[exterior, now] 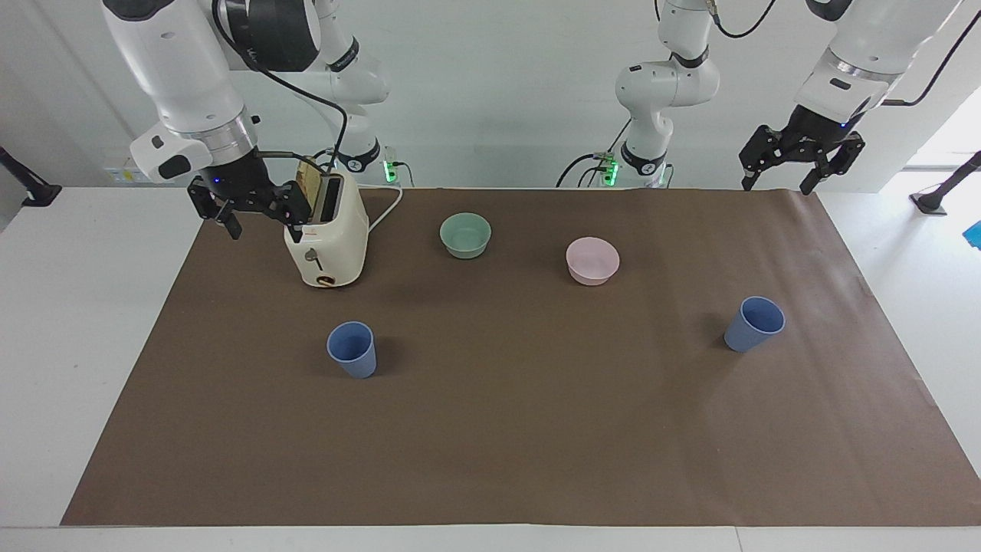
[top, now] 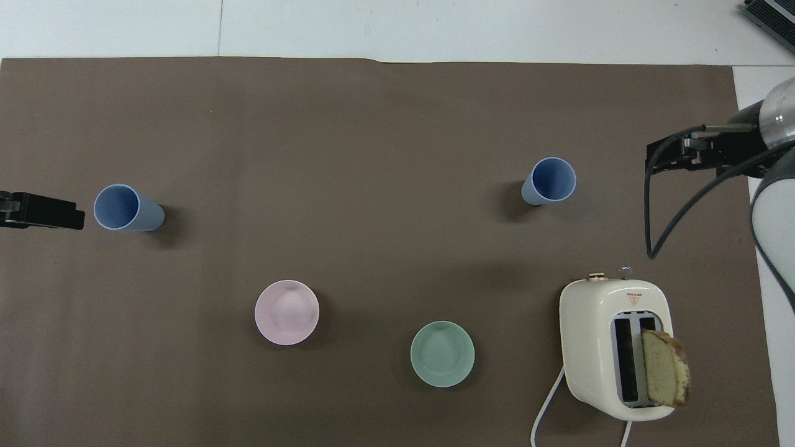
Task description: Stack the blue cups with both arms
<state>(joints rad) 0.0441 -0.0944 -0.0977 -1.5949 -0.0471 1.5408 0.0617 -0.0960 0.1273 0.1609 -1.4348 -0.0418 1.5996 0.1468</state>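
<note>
In the overhead view, the left gripper [top: 38, 210] is cut off by the picture's edge, so only a black tip shows. The right gripper [top: 699, 152] is partly covered by its own cable and wrist there. In the facing view, that gripper hides part of the toaster [exterior: 331, 245], and the bread slice [exterior: 309, 179] barely shows.

We see a white bench [exterior: 69, 322] under a brown paper sheet [exterior: 521, 429], a plain white wall [exterior: 490, 92], and daylight at one end.
</note>
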